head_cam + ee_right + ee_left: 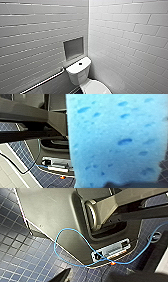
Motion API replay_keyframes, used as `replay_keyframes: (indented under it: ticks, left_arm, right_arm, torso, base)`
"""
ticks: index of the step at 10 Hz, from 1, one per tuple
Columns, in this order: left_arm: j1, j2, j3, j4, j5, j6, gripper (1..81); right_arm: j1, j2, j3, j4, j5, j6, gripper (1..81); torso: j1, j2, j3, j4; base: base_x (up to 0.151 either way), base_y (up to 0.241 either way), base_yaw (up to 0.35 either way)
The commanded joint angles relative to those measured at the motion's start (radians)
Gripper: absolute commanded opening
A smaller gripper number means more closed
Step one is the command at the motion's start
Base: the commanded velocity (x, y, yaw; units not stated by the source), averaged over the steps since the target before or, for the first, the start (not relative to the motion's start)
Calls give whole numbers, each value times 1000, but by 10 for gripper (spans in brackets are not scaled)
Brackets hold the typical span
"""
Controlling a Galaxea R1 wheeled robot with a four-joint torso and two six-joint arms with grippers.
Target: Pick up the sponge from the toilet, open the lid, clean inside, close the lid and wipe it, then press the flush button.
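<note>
White tiled walls (pixel 130 37) meet in a corner. The toilet (pixel 77 72) sits there, low down in the head view. Its lid (pixel 96 88) is shut. The blue sponge (pixel 115 139) is not on the toilet. It hangs right in front of the right wrist camera, over the dark floor (pixel 20 258). I think the right tool (pixel 120 185) is holding it from below. The job now is to bring the sponge to the lid. Squeeze it firmly so it does not drop. The little flush button (pixel 80 63) sits on the tank top.
</note>
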Motion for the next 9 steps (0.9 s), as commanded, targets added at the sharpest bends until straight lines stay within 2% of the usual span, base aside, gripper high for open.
replay_keyframes:
  ticks: [1, 8, 9]
  left_arm:
    - [-49, -3, 1, -105, 36, 68, 811]
    - [-72, 1, -11, -101, 33, 72, 811]
    - [-72, 1, -11, -101, 33, 72, 811]
  right_arm:
    - [35, -12, 3, 69, -52, -29, 10]
    - [43, 7, -31, 68, -49, -32, 10]
    - [43, 8, -31, 68, -49, -32, 10]
  torso:
    - [0, 0, 0, 0]
    - [0, 0, 0, 0]
    - [-60, 100, 0, 0]
  base:
    - [0, 0, 0]
    - [0, 0, 0]
    - [0, 0, 0]
